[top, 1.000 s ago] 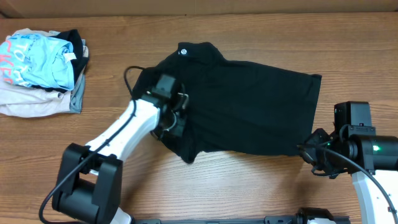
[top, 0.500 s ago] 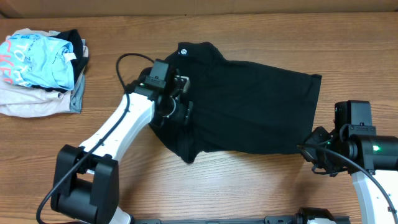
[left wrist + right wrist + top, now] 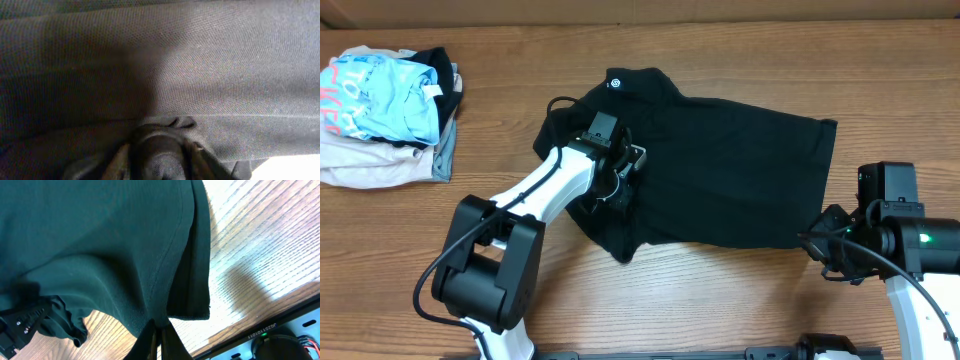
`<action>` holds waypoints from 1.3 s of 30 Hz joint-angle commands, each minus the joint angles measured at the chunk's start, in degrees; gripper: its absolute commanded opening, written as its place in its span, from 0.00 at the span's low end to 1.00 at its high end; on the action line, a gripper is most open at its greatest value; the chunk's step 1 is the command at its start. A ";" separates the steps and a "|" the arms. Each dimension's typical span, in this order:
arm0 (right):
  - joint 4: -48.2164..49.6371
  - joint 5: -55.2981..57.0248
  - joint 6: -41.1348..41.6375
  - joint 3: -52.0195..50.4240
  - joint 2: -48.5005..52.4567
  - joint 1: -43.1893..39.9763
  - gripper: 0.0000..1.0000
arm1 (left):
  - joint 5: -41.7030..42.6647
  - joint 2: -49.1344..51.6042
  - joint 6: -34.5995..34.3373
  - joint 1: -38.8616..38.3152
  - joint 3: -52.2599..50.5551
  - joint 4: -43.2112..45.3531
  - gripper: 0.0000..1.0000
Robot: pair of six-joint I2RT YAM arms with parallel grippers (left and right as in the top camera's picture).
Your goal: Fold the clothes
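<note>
Though mostly flat, rumpled black T-shirt (image 3: 740,170)

black T-shirt (image 3: 730,180) 1 | garment pile (image 3: 380,110) 1 | robot arms (image 3: 555,185) 2

A pile of garments sits at the upper left of the overhead frame, on a wooden table (image 3: 720,300). On top lies a crumpled light blue shirt (image 3: 380,100) with pink lettering along its left side. Under it a beige garment (image 3: 365,168) spreads toward the frame's left edge, and a grey one (image 3: 444,155) shows at the pile's right side. A dark piece (image 3: 442,66) peeks out at the pile's upper right
</note>
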 commanded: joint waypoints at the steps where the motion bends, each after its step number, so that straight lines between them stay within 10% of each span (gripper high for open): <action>1: 0.17 0.90 -0.15 -0.28 -0.31 0.07 0.04 | 0.92 -0.02 -0.20 0.02 1.44 -0.85 0.20; 3: 0.20 0.90 -0.15 -0.28 -0.31 0.07 0.04 | 0.85 -0.02 -0.79 0.13 2.67 -2.89 0.04; 19: -1.95 2.34 -0.39 -0.33 -0.31 0.07 0.04 | -20.98 -0.37 -21.99 5.64 19.87 -47.10 0.04; 39: -8.31 2.99 -0.83 3.34 -5.01 0.07 0.04 | -26.01 -38.71 -21.99 19.47 19.85 -34.23 0.04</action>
